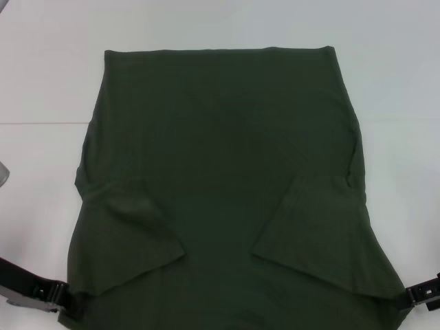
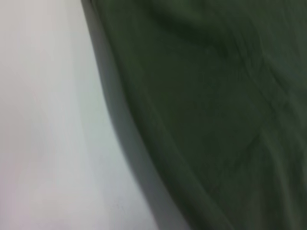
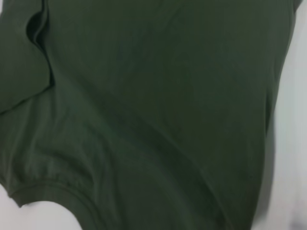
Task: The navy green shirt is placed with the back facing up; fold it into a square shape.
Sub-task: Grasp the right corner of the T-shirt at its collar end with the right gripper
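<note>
Both claws, left and right, sit at the shirt's near corners, the left closed on the cloth, the right's grip state unclear; a weak hold could drop one corner and skew the fold.

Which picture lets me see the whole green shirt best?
The head view: the navy green shirt lies spread on the table, both sleeves folded inward. The left wrist view shows only one edge of it, and the right wrist view shows cloth with a sleeve hem.

Dark olive cloth of the navy green shirt fills most of this view, its edge running diagonally across the pale worktop, casting shadow.
</note>
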`<state>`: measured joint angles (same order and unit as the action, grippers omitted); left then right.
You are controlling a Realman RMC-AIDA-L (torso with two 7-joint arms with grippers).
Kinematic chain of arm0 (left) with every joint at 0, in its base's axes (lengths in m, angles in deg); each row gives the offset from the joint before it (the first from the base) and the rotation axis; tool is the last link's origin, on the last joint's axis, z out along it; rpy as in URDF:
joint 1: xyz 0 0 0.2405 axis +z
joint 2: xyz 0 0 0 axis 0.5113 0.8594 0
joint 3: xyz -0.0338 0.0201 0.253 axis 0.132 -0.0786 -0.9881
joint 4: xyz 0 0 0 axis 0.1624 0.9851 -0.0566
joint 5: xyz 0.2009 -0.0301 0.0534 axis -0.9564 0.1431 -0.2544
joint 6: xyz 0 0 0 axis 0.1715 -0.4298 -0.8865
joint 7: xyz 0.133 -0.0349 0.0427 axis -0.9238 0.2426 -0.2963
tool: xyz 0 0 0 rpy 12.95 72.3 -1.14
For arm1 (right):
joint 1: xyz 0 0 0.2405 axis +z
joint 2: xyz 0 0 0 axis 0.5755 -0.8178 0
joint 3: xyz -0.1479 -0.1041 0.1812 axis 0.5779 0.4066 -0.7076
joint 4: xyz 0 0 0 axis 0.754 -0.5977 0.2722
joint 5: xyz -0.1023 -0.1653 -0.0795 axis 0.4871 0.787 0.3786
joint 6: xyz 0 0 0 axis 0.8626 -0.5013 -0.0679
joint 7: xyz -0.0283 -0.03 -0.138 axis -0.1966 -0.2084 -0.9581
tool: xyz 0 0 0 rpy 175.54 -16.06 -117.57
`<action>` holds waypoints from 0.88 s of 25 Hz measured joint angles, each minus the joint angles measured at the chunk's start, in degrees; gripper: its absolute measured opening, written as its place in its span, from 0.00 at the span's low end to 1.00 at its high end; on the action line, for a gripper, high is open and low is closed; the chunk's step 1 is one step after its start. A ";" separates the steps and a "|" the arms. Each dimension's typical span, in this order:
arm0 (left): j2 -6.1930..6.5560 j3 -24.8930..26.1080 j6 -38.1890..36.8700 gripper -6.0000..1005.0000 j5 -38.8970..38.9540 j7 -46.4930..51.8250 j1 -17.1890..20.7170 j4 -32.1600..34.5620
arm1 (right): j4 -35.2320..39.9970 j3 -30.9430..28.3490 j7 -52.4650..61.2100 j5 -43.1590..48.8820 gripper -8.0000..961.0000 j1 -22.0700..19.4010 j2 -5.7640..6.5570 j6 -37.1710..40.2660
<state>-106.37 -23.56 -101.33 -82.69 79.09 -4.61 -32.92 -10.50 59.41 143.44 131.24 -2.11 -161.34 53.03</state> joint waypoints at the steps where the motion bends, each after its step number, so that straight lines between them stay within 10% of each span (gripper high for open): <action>1: -0.02 0.00 0.05 0.05 0.00 -0.05 -0.01 -0.08 | -0.38 0.35 0.00 0.00 0.90 -0.02 -0.05 -0.67; 22: -0.36 1.41 0.13 0.05 0.19 -0.85 0.53 -0.18 | -4.57 2.63 -1.35 -0.26 0.87 0.48 -1.73 -7.27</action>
<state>-106.74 -22.15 -101.21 -82.51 78.24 -4.07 -33.10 -15.07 62.05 142.10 130.99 -1.63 -163.07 45.76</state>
